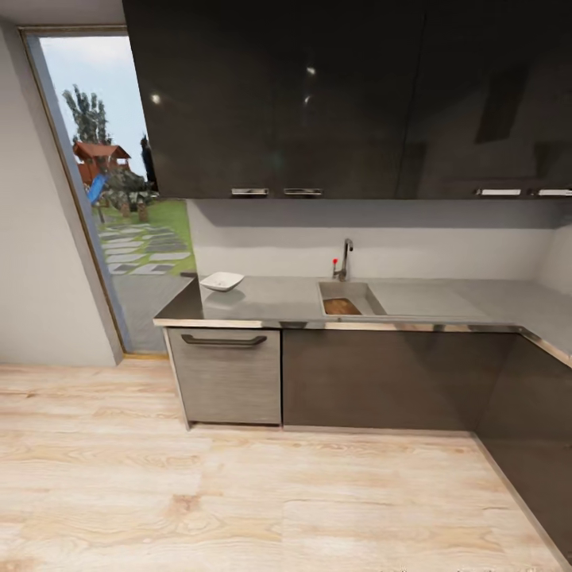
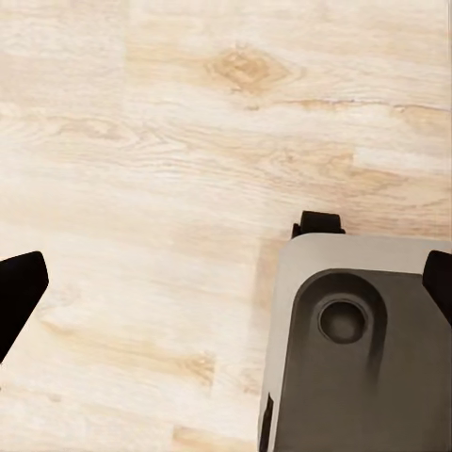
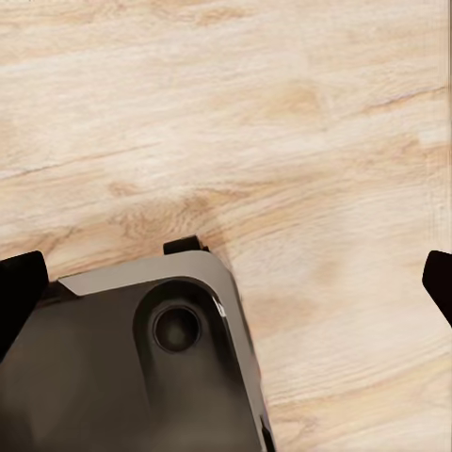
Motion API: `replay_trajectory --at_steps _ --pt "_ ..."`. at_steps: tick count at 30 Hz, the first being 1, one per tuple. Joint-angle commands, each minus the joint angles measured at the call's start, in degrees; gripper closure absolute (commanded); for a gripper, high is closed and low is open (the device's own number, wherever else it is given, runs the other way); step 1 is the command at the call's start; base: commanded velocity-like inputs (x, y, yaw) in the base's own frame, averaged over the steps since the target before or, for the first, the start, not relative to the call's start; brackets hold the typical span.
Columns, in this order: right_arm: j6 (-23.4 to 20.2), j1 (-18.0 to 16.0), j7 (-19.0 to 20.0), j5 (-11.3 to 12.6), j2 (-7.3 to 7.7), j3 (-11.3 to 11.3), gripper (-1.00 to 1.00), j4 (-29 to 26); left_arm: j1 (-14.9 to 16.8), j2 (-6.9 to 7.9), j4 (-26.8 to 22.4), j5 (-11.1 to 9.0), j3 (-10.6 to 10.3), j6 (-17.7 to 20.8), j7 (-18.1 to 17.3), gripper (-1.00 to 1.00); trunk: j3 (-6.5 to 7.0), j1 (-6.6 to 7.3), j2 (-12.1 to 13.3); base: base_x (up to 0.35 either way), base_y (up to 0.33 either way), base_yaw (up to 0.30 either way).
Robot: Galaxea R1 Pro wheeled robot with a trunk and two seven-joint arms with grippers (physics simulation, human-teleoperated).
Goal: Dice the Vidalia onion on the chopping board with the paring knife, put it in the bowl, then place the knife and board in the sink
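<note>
From across the kitchen floor I see the grey countertop [image 1: 278,302] with the steel sink [image 1: 361,292] set into it and a chrome tap [image 1: 345,258] with a red knob behind. A brown wooden piece, apparently the chopping board [image 1: 342,307], lies inside the basin. The white bowl [image 1: 222,280] stands on the countertop left of the sink. The Vidalia onion, the diced onion and the paring knife are out of view. My left gripper [image 2: 229,287] and my right gripper [image 3: 229,287] hang open over the wooden floor, fingers wide apart and holding nothing.
Dark upper cabinets [image 1: 318,103] hang above the counter, which turns a corner at the right [image 1: 548,326]. A drawer unit [image 1: 226,373] sits under the bowl. A glass door [image 1: 119,199] opens at the left. My own base [image 2: 358,348] shows beneath both wrists.
</note>
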State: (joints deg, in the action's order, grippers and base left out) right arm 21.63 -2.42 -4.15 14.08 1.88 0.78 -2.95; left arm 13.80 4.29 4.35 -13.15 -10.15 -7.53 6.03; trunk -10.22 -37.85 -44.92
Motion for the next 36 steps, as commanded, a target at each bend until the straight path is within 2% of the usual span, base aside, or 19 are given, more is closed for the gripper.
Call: replay_trajectory --at_steps 1,7,36 --pt "0.16 -0.05 -0.11 0.18 -0.02 0.1 -1.0 0.04 0.09 -0.01 0.22 -0.47 -0.49 -0.38 0.02 -1.0 -0.04 -0.01 -0.06 0.0 0.0 -0.2" --pt "0.15 -0.05 0.14 0.19 -0.14 0.16 -1.0 0.05 0.09 0.02 0.22 -0.47 -0.49 -0.46 0.19 -1.0 0.1 -0.01 -0.06 0.0 0.0 -0.1" --pt "0.27 0.03 0.02 -0.14 -0.47 0.2 -1.0 0.04 0.09 -0.15 0.13 -0.25 -0.58 -0.91 -0.06 -1.0 0.11 -0.01 -0.06 0.0 0.0 -0.001"
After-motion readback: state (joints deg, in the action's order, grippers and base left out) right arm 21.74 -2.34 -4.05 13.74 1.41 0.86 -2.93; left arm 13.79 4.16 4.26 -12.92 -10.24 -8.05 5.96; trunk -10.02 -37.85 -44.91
